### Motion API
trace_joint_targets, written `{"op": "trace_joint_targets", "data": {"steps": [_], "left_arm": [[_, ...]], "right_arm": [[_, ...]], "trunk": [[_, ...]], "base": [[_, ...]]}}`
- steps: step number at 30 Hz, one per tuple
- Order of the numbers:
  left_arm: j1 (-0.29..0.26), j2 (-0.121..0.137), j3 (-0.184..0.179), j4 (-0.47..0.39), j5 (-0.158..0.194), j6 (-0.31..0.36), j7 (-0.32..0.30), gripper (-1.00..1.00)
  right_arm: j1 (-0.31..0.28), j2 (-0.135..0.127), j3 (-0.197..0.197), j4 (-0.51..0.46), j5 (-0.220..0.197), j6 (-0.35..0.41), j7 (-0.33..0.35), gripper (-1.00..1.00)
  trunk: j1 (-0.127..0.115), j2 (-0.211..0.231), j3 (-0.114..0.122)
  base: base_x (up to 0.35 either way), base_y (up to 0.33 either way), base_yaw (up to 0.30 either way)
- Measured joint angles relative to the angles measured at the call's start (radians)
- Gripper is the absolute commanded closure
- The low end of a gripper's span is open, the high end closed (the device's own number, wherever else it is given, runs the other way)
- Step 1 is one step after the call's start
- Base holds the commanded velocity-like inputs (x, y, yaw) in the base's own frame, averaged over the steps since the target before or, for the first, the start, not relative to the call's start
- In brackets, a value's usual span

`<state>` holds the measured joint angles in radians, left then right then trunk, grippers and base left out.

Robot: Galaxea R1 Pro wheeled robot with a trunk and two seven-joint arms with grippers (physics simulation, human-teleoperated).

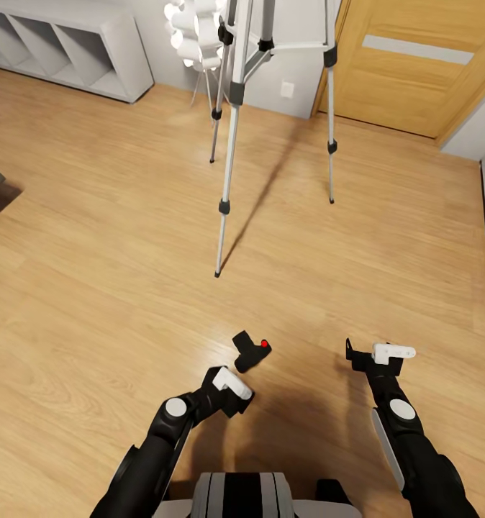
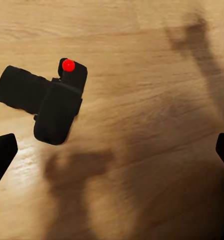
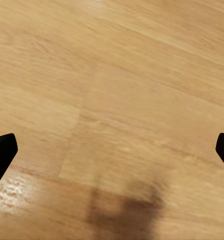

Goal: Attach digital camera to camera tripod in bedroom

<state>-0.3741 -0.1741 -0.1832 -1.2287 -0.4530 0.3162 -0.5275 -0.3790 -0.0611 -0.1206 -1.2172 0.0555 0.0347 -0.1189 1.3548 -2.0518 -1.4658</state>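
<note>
A head view looks down on a light wood floor (image 1: 91,237). The camera (image 1: 250,351) lies on the floor at lower centre of the frame, small and black, with its red button (image 1: 264,344) showing. Nothing touches it.

The left gripper (image 1: 232,385) hangs just below and left of the camera in the head view, close to it but apart. In the left wrist view, the camera (image 2: 44,100) lies in the upper left of the frame, lens toward the left edge, red button (image 2: 68,65) at its top. The two dark fingers (image 2: 2,155) show at the far left and right edges, spread wide, with bare floor between them; the camera is not between them.

The right gripper (image 1: 383,352) is at lower right in the head view, well apart from the camera. In the right wrist view its fingers (image 3: 2,152) also sit at the frame's two edges, wide apart over bare floor (image 3: 116,100), holding nothing.

The tripod (image 1: 235,93) stands at upper centre, its top cut off by the frame. Three silver legs with black joints spread down to the floor; the nearest foot lands above the camera, well apart from it. A white bulbous lamp (image 1: 188,32) stands behind the tripod. A grey shelf unit (image 1: 70,47) fills the upper left, and a wooden door (image 1: 415,65) the upper right.
</note>
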Motion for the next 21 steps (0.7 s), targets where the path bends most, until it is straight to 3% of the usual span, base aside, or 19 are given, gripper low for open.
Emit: {"op": "trace_joint_targets", "data": {"steps": [8,10,21], "left_arm": [[-0.011,0.0,0.0,-0.019,-0.002,0.022,-0.004,-1.0],[-0.037,0.0,-0.001,-0.019,-0.002,0.073,-0.005,-1.0],[-0.109,0.0,-0.001,0.011,-0.001,0.132,0.0,-1.0]], "right_arm": [[0.0,-0.001,0.0,-0.001,0.0,0.0,0.0,-1.0],[0.0,-0.001,0.0,-0.001,0.0,0.0,0.0,-1.0],[0.0,-0.001,0.0,-0.003,0.0,0.0,0.0,-1.0]], "trunk": [[0.0,0.0,-0.001],[0.0,0.0,-0.001],[0.0,0.0,-0.001]], "base": [[0.0,0.0,0.0],[0.0,0.0,0.0],[0.0,0.0,0.0]]}}
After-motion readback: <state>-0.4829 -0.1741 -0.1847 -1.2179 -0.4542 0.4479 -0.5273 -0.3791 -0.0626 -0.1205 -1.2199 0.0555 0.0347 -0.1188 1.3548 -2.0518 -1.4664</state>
